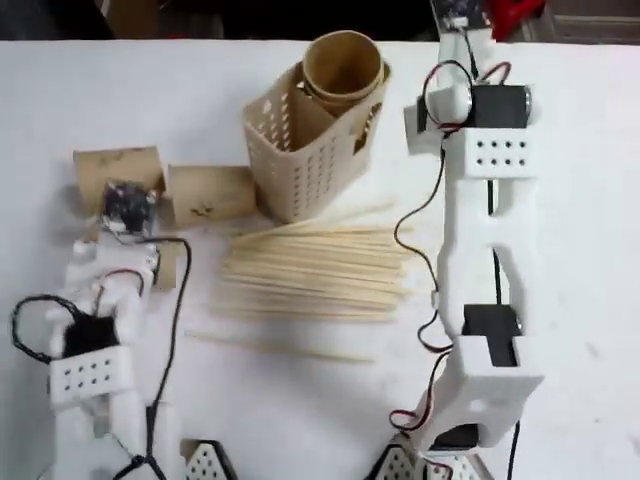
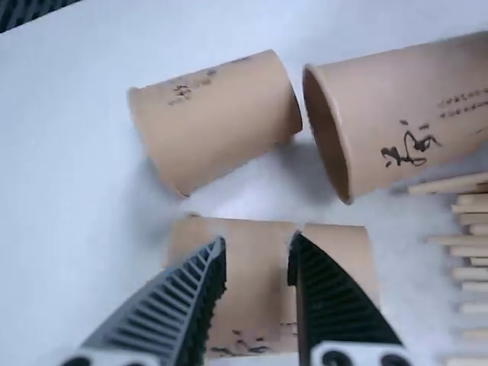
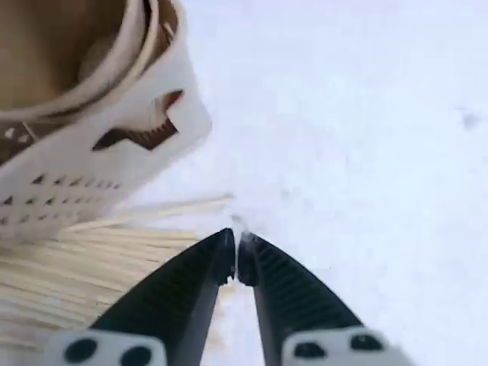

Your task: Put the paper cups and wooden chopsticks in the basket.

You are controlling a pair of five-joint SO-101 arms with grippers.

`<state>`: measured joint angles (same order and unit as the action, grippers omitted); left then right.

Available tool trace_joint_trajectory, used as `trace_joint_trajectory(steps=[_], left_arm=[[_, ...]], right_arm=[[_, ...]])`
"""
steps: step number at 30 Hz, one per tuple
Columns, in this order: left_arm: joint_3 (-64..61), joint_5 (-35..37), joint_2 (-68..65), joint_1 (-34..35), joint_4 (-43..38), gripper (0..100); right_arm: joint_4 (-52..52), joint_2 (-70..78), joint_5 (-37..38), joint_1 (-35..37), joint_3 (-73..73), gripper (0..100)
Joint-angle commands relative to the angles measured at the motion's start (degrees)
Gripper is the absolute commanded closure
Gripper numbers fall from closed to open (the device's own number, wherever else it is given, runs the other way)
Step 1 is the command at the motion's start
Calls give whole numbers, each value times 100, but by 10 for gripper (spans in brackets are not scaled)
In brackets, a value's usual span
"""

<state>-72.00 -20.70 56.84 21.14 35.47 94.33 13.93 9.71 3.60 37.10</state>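
1. My left claw (image 2: pixel 257 242): parted, empty, directly over a lying paper cup (image 2: pixel 252 320); I judge cup pickup is in hand.
2. My right claw (image 3: pixel 235 248): closed, empty, wooden chopsticks (image 3: pixel 69 267) just beside.
3. Next: I lower, pinch, carry to basket (image 1: pixel 300 170).

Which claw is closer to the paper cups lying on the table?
Left. The left claw hangs just above one lying cup, with two more cups just beyond it. The right claw sits by the chopsticks near the basket, away from those cups.
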Motion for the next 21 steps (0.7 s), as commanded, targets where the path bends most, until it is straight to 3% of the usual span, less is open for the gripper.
trace_joint_trajectory(steps=[1, 7, 14, 21], left_arm=[[1820, 0, 75, 119, 1398, 846], [3956, 0, -752, 549, 2409, 845], [7042, 53, -4075, 1042, 3525, 841], [10224, 677, -7301, 1341, 4809, 753]], right_arm=[[295, -321, 79, -295, 220, 982], [-4, -716, 79, -514, -905, 982], [-1666, -2677, 114, -462, -4264, 982], [-3187, -4567, 897, -444, -7578, 981]])
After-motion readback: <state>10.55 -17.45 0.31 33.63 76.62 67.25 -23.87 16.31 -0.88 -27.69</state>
